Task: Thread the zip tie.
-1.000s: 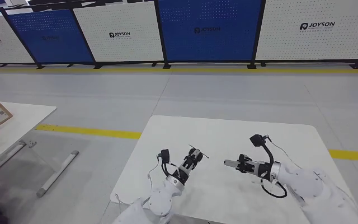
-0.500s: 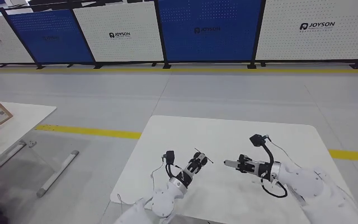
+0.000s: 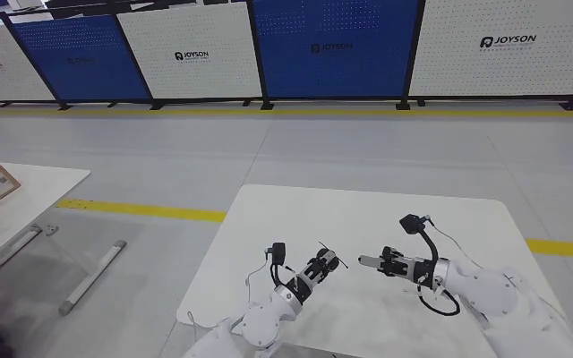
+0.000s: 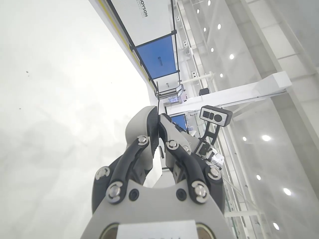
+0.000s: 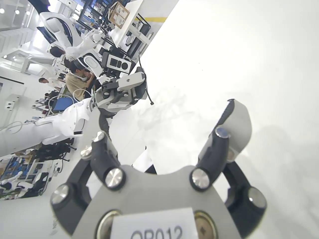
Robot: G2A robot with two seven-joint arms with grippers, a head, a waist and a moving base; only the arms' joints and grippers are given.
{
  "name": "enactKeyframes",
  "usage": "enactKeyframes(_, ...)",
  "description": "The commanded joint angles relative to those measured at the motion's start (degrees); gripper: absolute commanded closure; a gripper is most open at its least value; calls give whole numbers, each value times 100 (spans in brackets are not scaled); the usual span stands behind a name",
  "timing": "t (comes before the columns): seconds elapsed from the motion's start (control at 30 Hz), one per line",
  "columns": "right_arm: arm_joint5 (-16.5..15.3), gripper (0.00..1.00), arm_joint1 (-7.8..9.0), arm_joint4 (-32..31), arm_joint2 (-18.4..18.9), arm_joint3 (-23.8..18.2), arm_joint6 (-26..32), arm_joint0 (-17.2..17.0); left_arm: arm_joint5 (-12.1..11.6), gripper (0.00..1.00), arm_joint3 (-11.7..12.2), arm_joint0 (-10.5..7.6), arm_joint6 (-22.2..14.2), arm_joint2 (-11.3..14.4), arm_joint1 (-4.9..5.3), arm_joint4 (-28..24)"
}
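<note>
Now, feel: tie (image 5: 150, 100) prob. v. light, a thin plastic strap; bends easily, springs back, slick on its flat sides, so may pivot or slip in a pinch.
Where to hold: my guess, near the free end w/ a short stub left out, so the tip stays stiff enough to aim; head end needs its slot left uncovered.
Look: black, narrow, nearly straight w/ a slight bow; small blocky bit on one end, seen in R wrist view. Teeth too small to tell.
Tie location: in the air above worktop (image 3: 376, 206), pinched crosswise in L pincer (image 4: 158, 118), both ends sticking out past the pads; not touching the worktop as far as top view shows.
L pincer: closed on tie, approx mid-strap.
R pincer (image 3: 367, 261): spread apart, holding nothing, pointed toward L pincer, near but apart.
Risk: w/ both ends free and floppy, lining tip to slot looks fiddly; R prob. has to take one end.
</note>
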Motion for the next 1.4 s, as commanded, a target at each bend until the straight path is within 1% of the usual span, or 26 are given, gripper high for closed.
enactKeyframes(0.0,0,0,0,0,0,0,0,0,-2,100,-2,-1,6,-5,-1,-5)
enactKeyframes(0.07,0,0,0,0,0,0,0,0,-32,100,-58,-1,65,-59,-19,-152)
enactKeyframes(0.13,0,0,0,0,0,0,0,0,-156,100,-214,26,175,-193,-39,-497)
enactKeyframes(0.23,0,0,0,0,0,0,0,0,-359,100,-427,128,245,-431,-41,-891)
enactKeyframes(0.3,0,0,0,0,0,0,0,0,-421,100,-530,215,221,-556,-29,-967)
enactKeyframes(0.33,0,0,0,0,0,0,0,0,-384,100,-572,265,198,-618,-15,-858)
enactKeyframes(0.43,0,0,0,0,0,0,0,0,-29,100,-640,359,72,-663,32,-204)
enactKeyframes(0.77,0,0,0,0,0,0,0,0,-29,100,-640,359,72,-663,32,-204)
enactKeyframes(0.8,-39,0,-3,11,-8,-31,-25,-23,-27,100,-637,361,70,-661,31,-214)
enactKeyframes(0.83,-169,0,-6,76,-10,-50,2,-51,-21,100,-624,364,67,-656,22,-264)
enactKeyframes(0.93,-553,0,-9,444,71,149,144,-65,-82,100,-539,341,26,-612,-15,-396)
enactKeyframes(1.0,-555,0,-31,630,48,216,265,-21,-113,100,-469,308,-12,-577,-37,-411)
enactKeyframes(1.1,-555,0,-78,893,-32,364,489,84,-136,100,-427,285,-106,-520,-69,-522)
enactKeyframes(1.37,-555,0,-84,896,-56,410,540,101,-139,100,-429,285,-126,-514,-73,-562)
